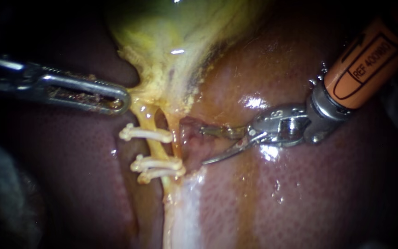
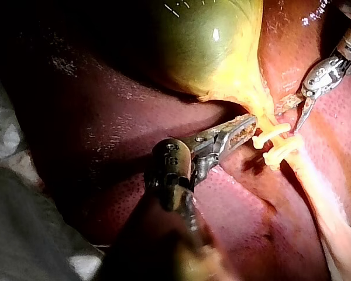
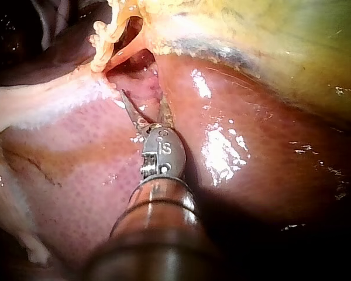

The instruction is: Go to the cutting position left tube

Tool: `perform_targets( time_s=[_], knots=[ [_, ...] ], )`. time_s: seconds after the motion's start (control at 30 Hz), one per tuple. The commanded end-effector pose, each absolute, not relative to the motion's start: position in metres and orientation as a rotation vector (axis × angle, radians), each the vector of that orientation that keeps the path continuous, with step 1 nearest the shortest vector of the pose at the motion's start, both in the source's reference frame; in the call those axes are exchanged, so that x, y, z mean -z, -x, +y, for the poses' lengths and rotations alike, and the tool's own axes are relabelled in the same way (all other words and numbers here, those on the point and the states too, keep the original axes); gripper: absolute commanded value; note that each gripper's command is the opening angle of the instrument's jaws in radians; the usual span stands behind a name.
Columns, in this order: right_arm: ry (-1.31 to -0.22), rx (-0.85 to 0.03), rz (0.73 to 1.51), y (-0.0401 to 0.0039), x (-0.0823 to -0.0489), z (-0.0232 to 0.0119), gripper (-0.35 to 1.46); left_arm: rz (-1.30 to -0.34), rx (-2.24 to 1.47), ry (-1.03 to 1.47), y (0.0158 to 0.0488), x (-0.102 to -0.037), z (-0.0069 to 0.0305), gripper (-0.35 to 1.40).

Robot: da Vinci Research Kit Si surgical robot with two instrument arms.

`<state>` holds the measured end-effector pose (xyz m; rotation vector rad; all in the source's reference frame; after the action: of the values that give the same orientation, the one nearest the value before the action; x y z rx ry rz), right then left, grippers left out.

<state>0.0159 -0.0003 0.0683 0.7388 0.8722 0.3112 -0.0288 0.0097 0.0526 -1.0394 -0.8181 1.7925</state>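
Observation:
Two thin yellow tubes run down from the gallbladder point(image 1: 176, 27) over the liver point(image 1: 300, 193). The left tube point(image 1: 154, 148) carries one white clip point(image 1: 146, 133) above and two clips point(image 1: 158, 168) below, with a bare stretch between them. The right tube point(image 1: 176, 140) lies close beside it. My right instrument point(image 1: 203, 146) has its blades open just right of the tubes, tips pointing at them but apart from them. In the right wrist view these blades point(image 3: 141, 96) stand short of the clips point(image 3: 102, 35). My left instrument point(image 1: 118, 99) is shut on yellow tissue at the gallbladder's neck point(image 2: 258, 114).
The liver point(image 2: 105, 117) surrounds the tubes on both sides, wet and glistening. A pale band of tissue point(image 1: 180, 212) continues below the clips. Grey cloth point(image 2: 6, 134) lies beside the liver, behind my left instrument's shaft.

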Motion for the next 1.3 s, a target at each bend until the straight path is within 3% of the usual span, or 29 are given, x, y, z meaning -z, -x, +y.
perform_targets(
  time_s=[0.03,0.23,0.7,1.3],
  knots=[
    [-0.739,-0.311,0.872,-0.0158,-0.0681,-0.0003,1.3,-0.818,-1.793,1.04,0.0288,-0.0526,0.0097,-0.35],
    [-0.747,-0.312,0.872,-0.0159,-0.0668,-0.0002,1.3,-0.818,-1.793,1.04,0.0287,-0.0526,0.0096,-0.35],
    [-0.792,-0.324,0.866,-0.0153,-0.0585,0.0,1.33,-0.816,-1.794,1.04,0.0287,-0.0528,0.0095,-0.35],
    [-0.843,-0.386,0.859,-0.0193,-0.0565,-0.0015,1.32,-0.815,-1.795,1.041,0.0288,-0.0533,0.0095,-0.35]
  ],
)
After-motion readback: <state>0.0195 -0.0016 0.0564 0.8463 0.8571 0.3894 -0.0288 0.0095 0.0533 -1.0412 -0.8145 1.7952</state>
